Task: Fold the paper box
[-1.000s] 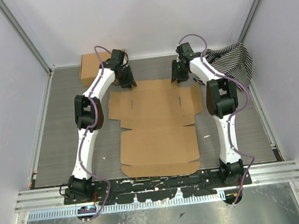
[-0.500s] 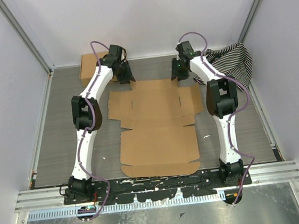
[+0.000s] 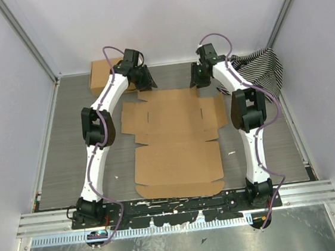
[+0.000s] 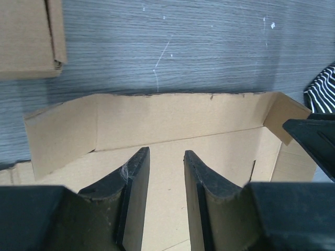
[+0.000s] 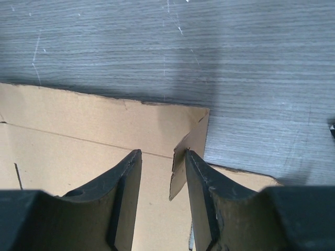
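Note:
The paper box (image 3: 175,138) lies mostly flat as a brown die-cut sheet in the middle of the table. Its far flap (image 4: 157,116) is tilted up along the back edge. My left gripper (image 3: 143,80) hovers over the sheet's far left corner. In the left wrist view the left gripper (image 4: 166,152) is open, with only the cardboard panel below the gap. My right gripper (image 3: 200,75) hangs over the far right corner. In the right wrist view the right gripper (image 5: 162,153) is open, and a small upright corner tab (image 5: 184,163) stands in the gap against the right finger.
A compact brown box (image 3: 103,75) sits at the back left, behind the left gripper. A black-and-white striped cloth (image 3: 261,67) lies at the back right against the wall. Grey walls and metal rails close in the table on three sides.
Both grippers have shifted slightly toward the back wall, along the sheet's far edge. Their openings look the same.

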Motion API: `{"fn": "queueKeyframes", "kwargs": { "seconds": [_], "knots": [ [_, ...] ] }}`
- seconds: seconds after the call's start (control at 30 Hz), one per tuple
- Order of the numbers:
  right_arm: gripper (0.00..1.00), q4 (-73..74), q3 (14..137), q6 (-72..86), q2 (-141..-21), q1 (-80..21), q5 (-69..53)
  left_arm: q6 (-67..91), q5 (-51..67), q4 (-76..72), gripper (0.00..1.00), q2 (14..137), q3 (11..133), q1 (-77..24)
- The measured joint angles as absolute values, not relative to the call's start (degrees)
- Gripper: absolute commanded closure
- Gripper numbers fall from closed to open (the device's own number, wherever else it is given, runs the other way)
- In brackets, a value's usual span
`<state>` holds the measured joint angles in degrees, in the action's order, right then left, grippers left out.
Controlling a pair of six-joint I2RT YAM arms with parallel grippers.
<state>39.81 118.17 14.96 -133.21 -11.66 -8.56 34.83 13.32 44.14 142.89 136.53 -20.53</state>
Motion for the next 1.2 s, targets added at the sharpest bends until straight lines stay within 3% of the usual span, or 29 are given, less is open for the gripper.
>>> {"fn": "queueKeyframes", "kwargs": {
  "seconds": [0.6,0.97,1.2],
  "knots": [
    [0.55,39.4,121.0,16.8,-139.9,-13.0,-12.2,36.1,14.0,44.8,0.62,146.4,134.7,-20.0],
    [0.58,38.9,120.5,17.0,-139.9,-13.0,-12.1,36.1,12.2,48.6,0.62,140.3,133.3,-12.6],
    [0.58,38.9,120.4,17.1,-139.9,-12.9,-12.1,36.1,11.9,49.1,0.71,139.3,132.9,-12.1]
  ]
}}
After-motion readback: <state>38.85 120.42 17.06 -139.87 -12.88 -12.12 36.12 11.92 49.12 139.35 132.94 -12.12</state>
